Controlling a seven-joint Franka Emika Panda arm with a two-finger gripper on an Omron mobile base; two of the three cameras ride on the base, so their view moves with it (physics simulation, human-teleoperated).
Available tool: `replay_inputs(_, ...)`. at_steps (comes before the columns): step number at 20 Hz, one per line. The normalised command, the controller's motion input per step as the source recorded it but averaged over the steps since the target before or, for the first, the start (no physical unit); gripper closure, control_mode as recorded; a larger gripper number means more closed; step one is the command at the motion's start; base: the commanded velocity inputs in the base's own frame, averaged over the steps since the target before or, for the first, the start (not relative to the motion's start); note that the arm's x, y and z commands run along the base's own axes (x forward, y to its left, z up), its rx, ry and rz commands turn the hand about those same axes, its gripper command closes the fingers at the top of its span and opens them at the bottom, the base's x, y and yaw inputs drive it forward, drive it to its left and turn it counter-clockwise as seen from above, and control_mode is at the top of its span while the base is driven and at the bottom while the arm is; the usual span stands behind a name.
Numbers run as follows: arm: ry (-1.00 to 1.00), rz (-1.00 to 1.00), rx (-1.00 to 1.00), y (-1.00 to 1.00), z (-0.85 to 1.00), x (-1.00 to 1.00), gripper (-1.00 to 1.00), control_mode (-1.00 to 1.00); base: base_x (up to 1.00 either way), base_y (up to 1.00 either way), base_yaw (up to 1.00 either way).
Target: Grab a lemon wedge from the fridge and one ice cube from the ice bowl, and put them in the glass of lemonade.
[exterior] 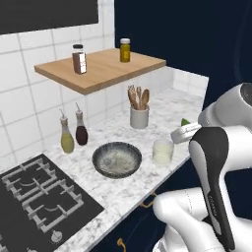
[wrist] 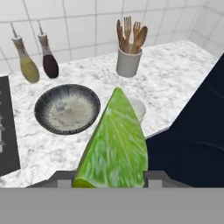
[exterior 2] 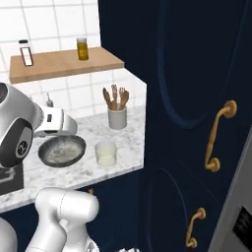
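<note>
White speckled marble counter (exterior: 147, 189) holds wide dark grey-blue bowl (exterior: 117, 159), pale glass of lemonade (exterior: 163, 150), white cup of wooden spoons (exterior: 139, 117), yellow bottle (exterior: 67, 138), dark bottle (exterior: 81, 131). Black stove (exterior: 39, 202) at left.

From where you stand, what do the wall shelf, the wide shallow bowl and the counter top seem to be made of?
The flat wall shelf looks like light wood, matte, with faint grain. The wide shallow round bowl, dark grey-blue outside and pale speckled inside, looks like glazed ceramic, though that is uncertain. The white counter top with grey veins looks like polished marble or a similar stone.
</note>
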Motion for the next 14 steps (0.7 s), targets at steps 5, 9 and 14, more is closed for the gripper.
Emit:
replay_inputs(5,0.0,0.0,0.0,0.0,0.0,0.0,1.0,1.0,0.5,0.15,0.37)
replay_inputs(9,0.0,0.0,0.0,0.0,0.0,0.0,1.0,1.0,0.44,0.16,0.38)
replay_inputs(14,0.0,0.0,0.0,0.0,0.0,0.0,1.0,1.0,0.42,0.19,0.39)
